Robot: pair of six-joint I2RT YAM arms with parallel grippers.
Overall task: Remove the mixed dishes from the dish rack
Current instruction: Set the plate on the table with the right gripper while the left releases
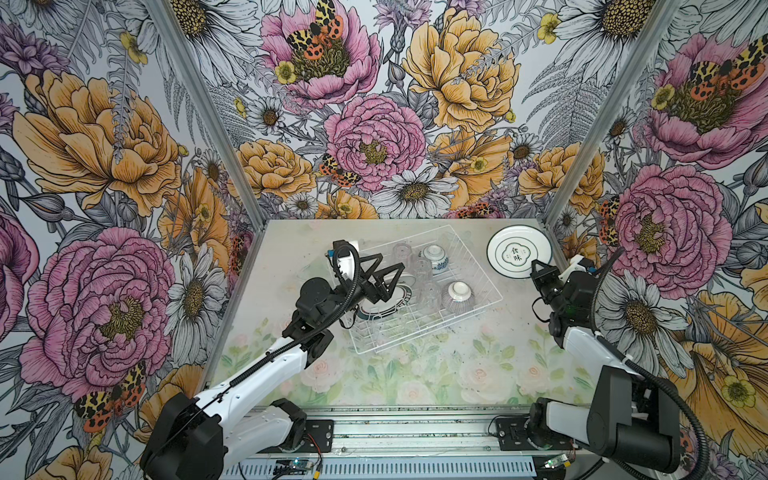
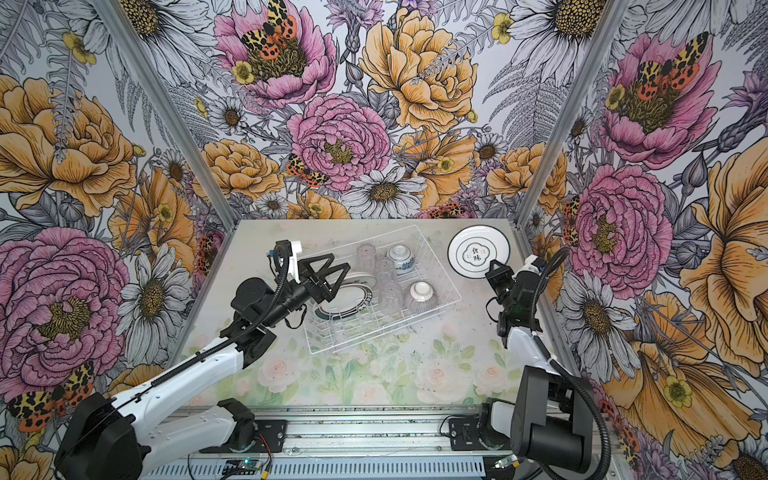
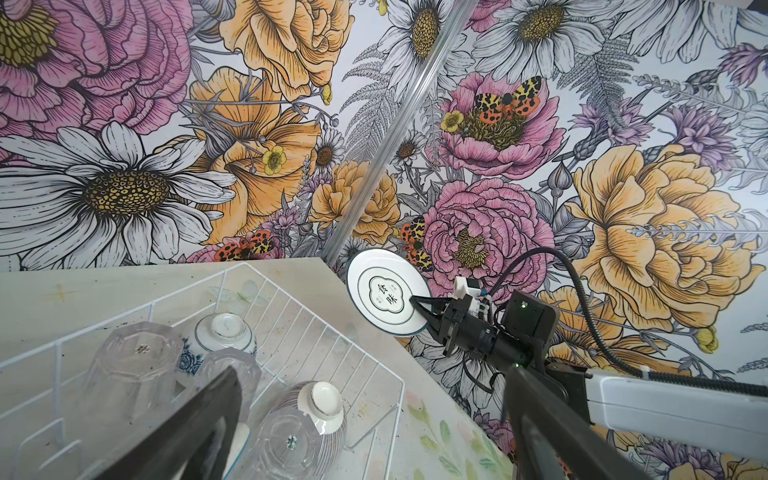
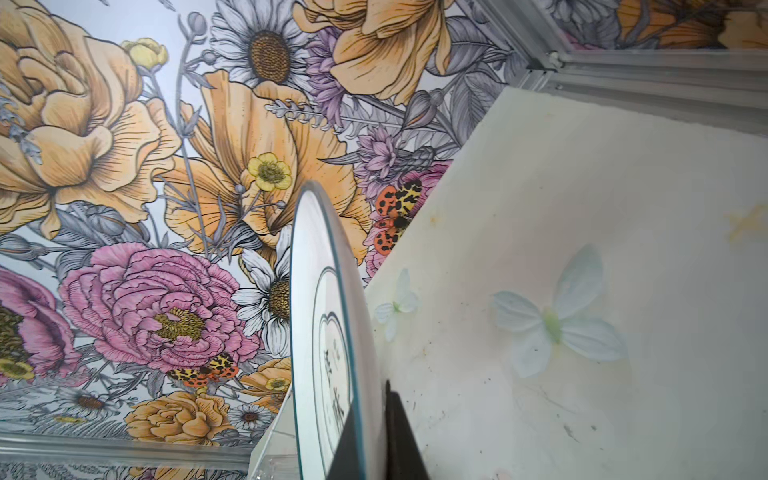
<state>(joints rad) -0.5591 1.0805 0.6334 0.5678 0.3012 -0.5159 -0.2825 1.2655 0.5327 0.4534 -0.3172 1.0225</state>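
While the left claw (image 1: 384,276) hangs spread wide and empty just above the teal-and-red-rimmed plate (image 2: 349,297) leaning in the dish rack (image 1: 478,266), that arm is plainly the nearer. Far right, the right claw (image 1: 537,266) pinches the teal-ringed plate (image 1: 519,252) by its near rim over the worktop (image 1: 415,374) corner.

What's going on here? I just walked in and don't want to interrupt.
Two robot arms are emptying a white wire dish rack. The right gripper is shut on the rim of a teal-rimmed white plate, holding it over the far right corner of the table. The left gripper hangs open above a second plate in the rack. Glass tumblers and two upside-down bowls sit there too.
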